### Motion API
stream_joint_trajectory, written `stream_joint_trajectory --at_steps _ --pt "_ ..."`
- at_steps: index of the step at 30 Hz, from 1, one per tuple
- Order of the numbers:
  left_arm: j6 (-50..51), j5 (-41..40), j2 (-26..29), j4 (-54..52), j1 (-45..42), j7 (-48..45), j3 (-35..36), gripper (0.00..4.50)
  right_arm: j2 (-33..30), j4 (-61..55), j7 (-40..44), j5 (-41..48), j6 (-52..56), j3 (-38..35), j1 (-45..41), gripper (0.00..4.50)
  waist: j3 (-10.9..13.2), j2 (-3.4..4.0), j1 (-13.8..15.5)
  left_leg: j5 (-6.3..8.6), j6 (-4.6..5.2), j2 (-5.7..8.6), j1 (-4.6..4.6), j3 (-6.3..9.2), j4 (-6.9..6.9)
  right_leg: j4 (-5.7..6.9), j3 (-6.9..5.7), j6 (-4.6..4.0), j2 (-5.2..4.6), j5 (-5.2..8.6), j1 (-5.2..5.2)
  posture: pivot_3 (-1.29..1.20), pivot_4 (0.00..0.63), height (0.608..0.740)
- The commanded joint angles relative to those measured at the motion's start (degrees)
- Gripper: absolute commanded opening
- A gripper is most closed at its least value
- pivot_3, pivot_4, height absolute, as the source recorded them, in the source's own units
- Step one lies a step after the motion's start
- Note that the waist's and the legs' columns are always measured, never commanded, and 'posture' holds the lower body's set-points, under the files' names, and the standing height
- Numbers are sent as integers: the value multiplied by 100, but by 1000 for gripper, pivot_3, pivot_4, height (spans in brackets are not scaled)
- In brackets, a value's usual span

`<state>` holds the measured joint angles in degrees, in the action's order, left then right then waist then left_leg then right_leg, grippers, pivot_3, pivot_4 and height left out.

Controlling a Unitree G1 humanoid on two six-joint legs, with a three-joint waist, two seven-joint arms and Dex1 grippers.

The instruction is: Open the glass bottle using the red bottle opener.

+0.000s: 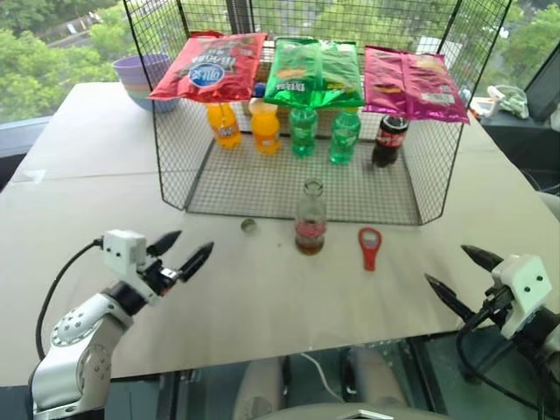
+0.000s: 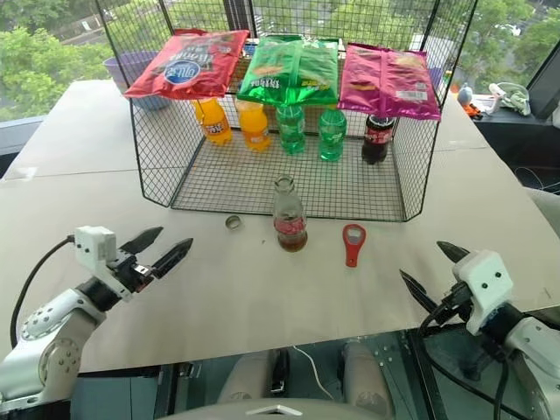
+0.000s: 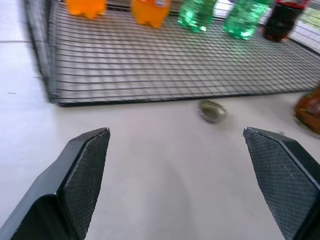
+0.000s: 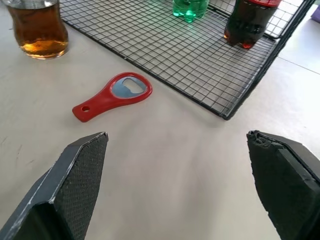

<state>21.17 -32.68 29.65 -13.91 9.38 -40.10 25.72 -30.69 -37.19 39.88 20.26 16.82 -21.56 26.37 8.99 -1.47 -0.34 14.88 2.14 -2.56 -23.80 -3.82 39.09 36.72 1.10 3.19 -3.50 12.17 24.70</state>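
Glass bottle (image 1: pixel 310 219) upright at table (image 1: pixel 105 210) centre, just in front of the wire rack (image 1: pixel 289 188) front edge; mouth open, no cap on it, brown drink low inside; small metal cap (image 1: pixel 248 226) lies on the table at the bottle's 9 o'clock, near but apart; red bottle opener (image 1: pixel 369 248) flat on the table at the bottle's 3 o'clock, near, not touching, loop head toward the rack, handle toward the robot.

Left gripper (image 1: pixel 182 252) at bottle's 8 o'clock, well apart, above the table, fingers spread wide, nothing between them; right gripper (image 1: pixel 464 276) at bottle's 4 o'clock, near table's front edge, fingers spread wide, nothing held.

Inside rack: two orange bottles (image 1: pixel 225 124), two green bottles (image 1: pixel 304 131), dark cola bottle (image 1: pixel 389 140); three snack bags (image 1: pixel 312 72) on top; stacked bowls (image 1: pixel 140 77) at 11 o'clock.
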Motion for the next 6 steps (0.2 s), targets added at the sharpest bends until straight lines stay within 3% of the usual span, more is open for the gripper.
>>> stream_joint_trajectory --at_steps 1,6 --pt "-142 -41 107 117 -115 97 281 4428 22 61 68 -13 -324 46 32 4500 0 0 -7 0 0 0 0 -1 0 0 -5 0 -4 0 1 0 150 740" --pt "-96 -93 238 193 -200 105 376 4428 42 200 62 -72 -496 238 57 4500 0 1 -11 -2 3 3 -3 -3 -7 -2 -9 -6 5 -2 4 0 150 740"
